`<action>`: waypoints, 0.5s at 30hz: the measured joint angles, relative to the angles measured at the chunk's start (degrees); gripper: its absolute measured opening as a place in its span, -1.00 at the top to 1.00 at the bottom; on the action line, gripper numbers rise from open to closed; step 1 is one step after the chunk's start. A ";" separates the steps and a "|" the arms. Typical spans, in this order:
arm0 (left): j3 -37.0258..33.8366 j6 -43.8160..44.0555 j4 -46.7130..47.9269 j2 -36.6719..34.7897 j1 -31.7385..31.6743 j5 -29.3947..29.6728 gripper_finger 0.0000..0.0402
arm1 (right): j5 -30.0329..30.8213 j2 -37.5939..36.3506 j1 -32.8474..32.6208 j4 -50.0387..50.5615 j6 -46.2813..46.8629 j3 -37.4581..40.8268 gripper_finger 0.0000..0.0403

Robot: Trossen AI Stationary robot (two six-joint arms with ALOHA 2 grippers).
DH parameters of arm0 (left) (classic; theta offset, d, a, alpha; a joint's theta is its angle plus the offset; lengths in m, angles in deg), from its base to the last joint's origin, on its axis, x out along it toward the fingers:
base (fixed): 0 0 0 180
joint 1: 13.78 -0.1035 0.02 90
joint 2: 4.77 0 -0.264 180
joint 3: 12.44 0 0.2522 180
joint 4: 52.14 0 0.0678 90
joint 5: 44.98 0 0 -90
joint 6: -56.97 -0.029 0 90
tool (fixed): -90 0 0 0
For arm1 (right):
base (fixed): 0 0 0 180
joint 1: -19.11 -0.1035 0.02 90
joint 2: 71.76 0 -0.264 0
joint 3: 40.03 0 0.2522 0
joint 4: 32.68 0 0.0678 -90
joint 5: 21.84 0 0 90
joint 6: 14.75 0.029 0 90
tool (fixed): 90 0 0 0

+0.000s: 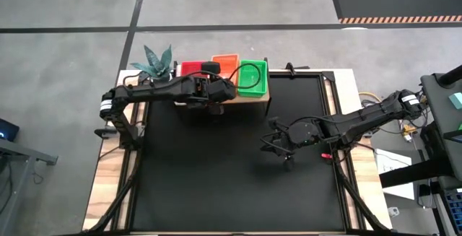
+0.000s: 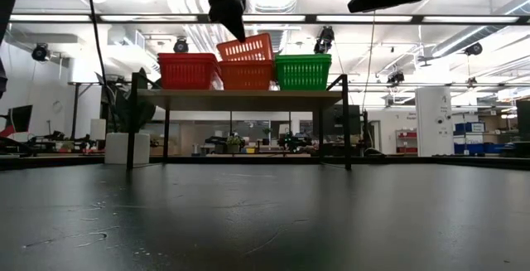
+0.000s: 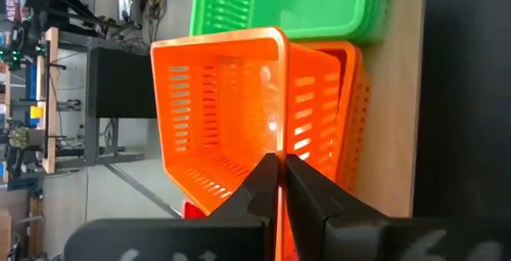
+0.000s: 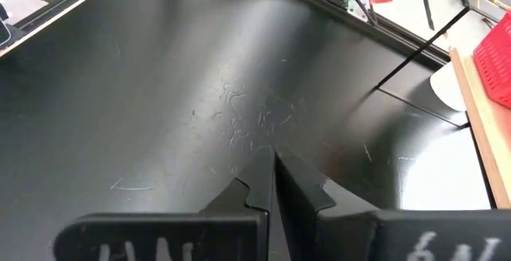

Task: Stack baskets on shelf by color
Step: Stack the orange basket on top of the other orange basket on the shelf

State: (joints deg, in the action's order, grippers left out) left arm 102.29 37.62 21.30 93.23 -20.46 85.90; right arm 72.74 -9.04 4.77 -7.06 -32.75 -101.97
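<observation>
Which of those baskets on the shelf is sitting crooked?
The top orange basket, tilted above the middle stack and pinched by the left tool; the others sit level.

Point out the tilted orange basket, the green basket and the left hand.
tilted orange basket (image 2: 245, 48), low view, on its slotted side wall.
green basket (image 1: 252, 78), high view, on its inner floor.
left hand (image 3: 280, 183), left wrist view, between the fingertips at the orange rim.

Two orange baskets: one tilted (image 2: 245, 47) atop the other (image 2: 246, 75). One red stack (image 2: 187, 70), one green stack (image 2: 303, 71). One shelf (image 2: 240, 94), one plant (image 1: 154, 62).
</observation>
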 joint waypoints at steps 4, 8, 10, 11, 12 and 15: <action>0.26 1.34 -0.73 0.00 0.14 -0.04 1.00 | 0.00 0.02 0.02 -0.01 -0.42 0.00 0.96; 0.16 2.53 -0.31 0.00 0.11 -0.09 0.99 | 0.00 0.02 0.02 -0.02 -0.63 0.00 0.96; 0.13 2.60 -0.26 0.00 0.14 -0.11 0.96 | 0.00 0.02 0.00 -0.02 -0.61 0.00 0.96; 0.11 2.60 -0.26 0.02 0.14 -0.23 0.93 | 0.00 0.02 0.02 -0.02 -0.61 0.00 0.96; 0.11 2.62 -0.26 0.00 0.14 -0.65 0.89 | 0.00 0.03 0.02 -0.02 -0.59 0.00 0.96; 0.23 2.73 -0.38 0.00 0.14 -2.44 0.74 | 0.00 0.04 0.02 -0.01 -0.02 0.00 0.96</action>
State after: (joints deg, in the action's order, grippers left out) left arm 102.52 40.35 20.92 93.23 -20.32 83.46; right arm 72.74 -9.00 4.78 -7.07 -32.77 -101.97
